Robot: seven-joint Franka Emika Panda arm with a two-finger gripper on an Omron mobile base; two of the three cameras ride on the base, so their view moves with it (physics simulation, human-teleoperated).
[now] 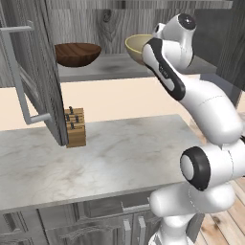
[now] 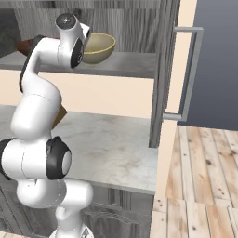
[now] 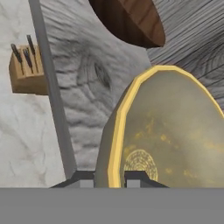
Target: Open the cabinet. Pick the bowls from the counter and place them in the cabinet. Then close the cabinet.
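The cabinet [image 1: 110, 67] stands open, both doors swung out. The dark brown wooden bowl [image 1: 76, 53] rests on its shelf at the left, also seen in the hand view [image 3: 131, 19]. The beige-tan bowl [image 1: 136, 45] is at the shelf's right part [image 2: 98, 46], tilted on edge in the hand view [image 3: 175, 131]. My gripper [image 3: 116, 177] is shut on its yellow rim, one finger on each side. Whether the bowl touches the shelf I cannot tell. The counter [image 1: 119, 153] lies below the cabinet.
A wooden knife block [image 1: 75, 127] stands on the counter under the left door [image 1: 33, 72]. The right door [image 2: 162, 69] sticks out with its bar handle [image 2: 190, 69] over the wooden floor [image 2: 204, 176]. Low grey cabinets [image 1: 95, 225] sit under the counter.
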